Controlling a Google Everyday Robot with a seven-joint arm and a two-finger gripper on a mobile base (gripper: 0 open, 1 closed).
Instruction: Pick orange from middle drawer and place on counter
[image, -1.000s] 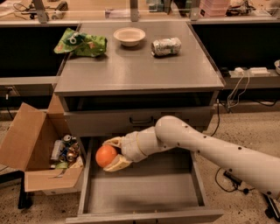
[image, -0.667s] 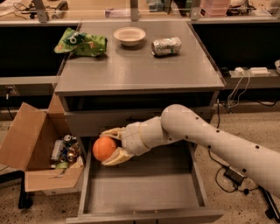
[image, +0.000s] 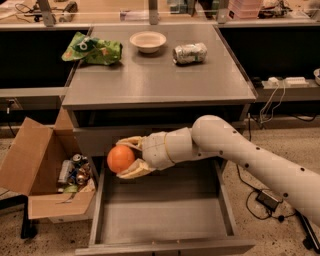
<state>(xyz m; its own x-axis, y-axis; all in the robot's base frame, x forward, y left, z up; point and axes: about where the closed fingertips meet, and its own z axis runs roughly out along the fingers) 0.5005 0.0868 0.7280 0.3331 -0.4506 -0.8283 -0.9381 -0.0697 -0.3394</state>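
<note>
Pinching the orange (image: 121, 159) between its two fingers, one above the fruit and one below, the gripper (image: 121, 159) hangs over the back-left part of the open drawer's inside, below the counter's (image: 165, 82) front-left corner. The orange is clear of the drawer floor and lower than the counter top, so the pick looks done and the carry up to the counter is the step in hand.

The next move probably calls for raising the orange straight up in front of the counter's front edge, then bringing it in over the top to set it down. The front half of the counter is bare, which leaves plenty of room for the fruit.

On the floor left of the cabinet stands an open box (image: 30, 165) with cans in it, near the gripper but apart from it. At the counter's back-left corner lies a green bag (image: 93, 48); a cream bowl (image: 147, 41) sits at the middle of the back edge, and a crushed can (image: 190, 53) lies just right of it. None of these blocks a spot near the front edge. The arm (image: 240, 152) reaches in from the right, across the drawer's back. The overhanging front edge is the one thing the orange could strike on its way in.
</note>
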